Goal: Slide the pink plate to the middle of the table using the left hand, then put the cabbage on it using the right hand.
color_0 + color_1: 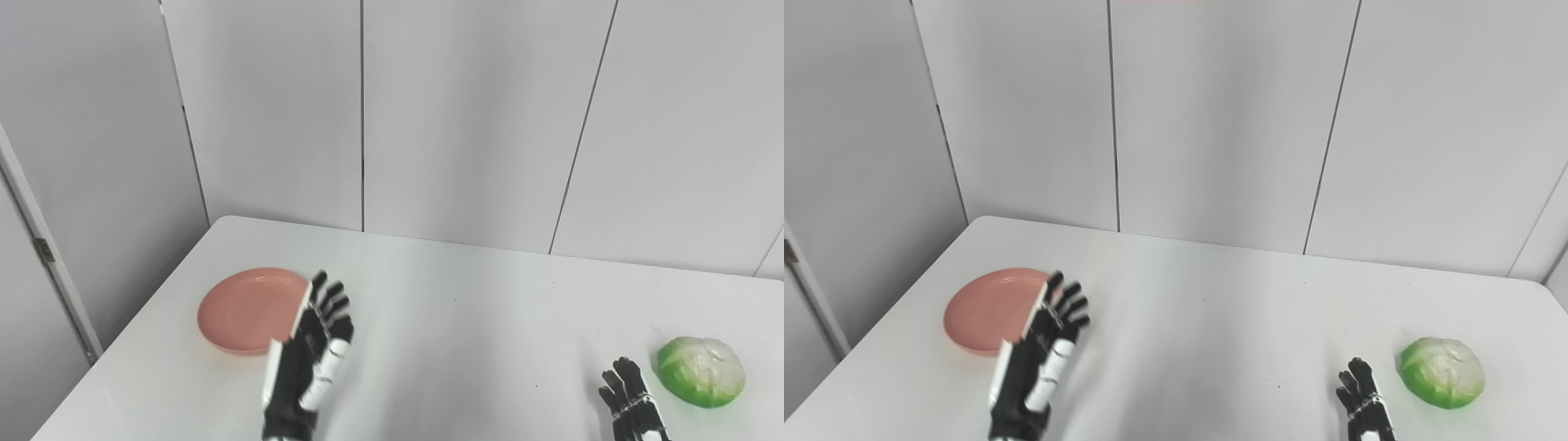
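At the far left we see the pink plate (248, 309), a smooth, round, shallow dish with a slightly raised rim and a matte salmon finish, lying flat near the left edge of the tabletop (465, 318). The tabletop itself is white, glossy enough to carry soft reflections, with a rounded far-left corner.

Just to the right of the plate we find the left hand (309, 361), black with white panels along its back and side, raised on its arm from the near edge. Its fingers (331, 300) are stretched out straight and a little apart, pointing toward the far edge, and it holds nothing. In both views the hand overlaps the plate's right rim, but we cannot tell whether it touches the rim or merely stands in front of it.

The middle of the tabletop lies between the two hands as bare white surface.

Further right, at the near edge, we see the right hand (631, 401), also black with white markings, only partly in view. Its fingers are extended and loosely apart, and it grips nothing.

Just beside it, toward the right edge, sits the cabbage (702, 371), a rounded, slightly flattened head, bright green around the sides and pale whitish on its crinkled top. Hand and cabbage are near each other but apart.
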You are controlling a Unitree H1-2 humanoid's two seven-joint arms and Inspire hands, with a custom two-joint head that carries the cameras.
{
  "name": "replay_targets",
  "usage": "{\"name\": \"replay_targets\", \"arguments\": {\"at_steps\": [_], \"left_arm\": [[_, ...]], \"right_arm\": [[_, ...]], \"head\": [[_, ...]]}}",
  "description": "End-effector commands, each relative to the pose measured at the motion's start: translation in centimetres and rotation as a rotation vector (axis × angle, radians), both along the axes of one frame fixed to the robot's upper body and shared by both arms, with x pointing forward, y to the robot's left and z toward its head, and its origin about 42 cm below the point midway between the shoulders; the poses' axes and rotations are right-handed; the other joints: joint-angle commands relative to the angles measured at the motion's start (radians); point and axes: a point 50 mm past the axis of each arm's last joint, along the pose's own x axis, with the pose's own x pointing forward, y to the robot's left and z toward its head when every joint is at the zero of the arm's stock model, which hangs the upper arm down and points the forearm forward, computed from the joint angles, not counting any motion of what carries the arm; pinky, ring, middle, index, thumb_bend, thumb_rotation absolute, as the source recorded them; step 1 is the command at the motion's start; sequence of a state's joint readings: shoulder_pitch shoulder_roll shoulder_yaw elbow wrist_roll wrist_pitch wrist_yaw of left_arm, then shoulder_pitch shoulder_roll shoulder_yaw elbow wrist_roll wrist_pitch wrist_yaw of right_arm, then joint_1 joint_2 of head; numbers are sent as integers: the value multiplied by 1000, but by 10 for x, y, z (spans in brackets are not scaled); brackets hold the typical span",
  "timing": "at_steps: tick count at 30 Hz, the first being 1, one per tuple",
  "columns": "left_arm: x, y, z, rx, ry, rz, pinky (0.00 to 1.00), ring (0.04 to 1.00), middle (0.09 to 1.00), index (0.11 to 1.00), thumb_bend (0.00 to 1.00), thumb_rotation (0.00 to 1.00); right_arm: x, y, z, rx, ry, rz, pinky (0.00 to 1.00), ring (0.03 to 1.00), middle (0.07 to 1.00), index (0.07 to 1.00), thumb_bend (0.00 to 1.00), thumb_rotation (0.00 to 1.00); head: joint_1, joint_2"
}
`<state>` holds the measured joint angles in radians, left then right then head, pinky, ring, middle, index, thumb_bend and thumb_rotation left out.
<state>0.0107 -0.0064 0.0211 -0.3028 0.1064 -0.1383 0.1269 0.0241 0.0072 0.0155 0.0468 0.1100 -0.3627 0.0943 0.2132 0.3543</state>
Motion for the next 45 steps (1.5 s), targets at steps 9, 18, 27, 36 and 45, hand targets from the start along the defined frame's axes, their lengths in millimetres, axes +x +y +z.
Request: {"name": "replay_targets", "arguments": {"at_steps": [9,18,27,36,45], "left_arm": [[49,42,77,32,-180,34,821,846,888,867,812,777],[100,112,99,72,-171,148,809,892,914,856,880,806],[139,187,102,18,-50,211,818,880,893,883,840,837],[162,238,64,-146,76,251,848,888,883,872,852,804],[160,259,4,-232,198,322,889,892,898,905,838,820]], "right_arm": [[12,1,-32,-6,147,-13,910,912,941,910,564,932],[11,4,-31,-6,146,-19,890,904,933,909,572,919],[11,4,-31,-20,139,-19,861,889,922,889,588,915],[9,4,-30,-17,138,-21,853,888,918,884,593,913],[7,3,-28,-18,135,-25,839,883,915,882,603,900]], "head": [[-6,2],[-24,10],[-30,12],[-32,16],[-34,27]]}}
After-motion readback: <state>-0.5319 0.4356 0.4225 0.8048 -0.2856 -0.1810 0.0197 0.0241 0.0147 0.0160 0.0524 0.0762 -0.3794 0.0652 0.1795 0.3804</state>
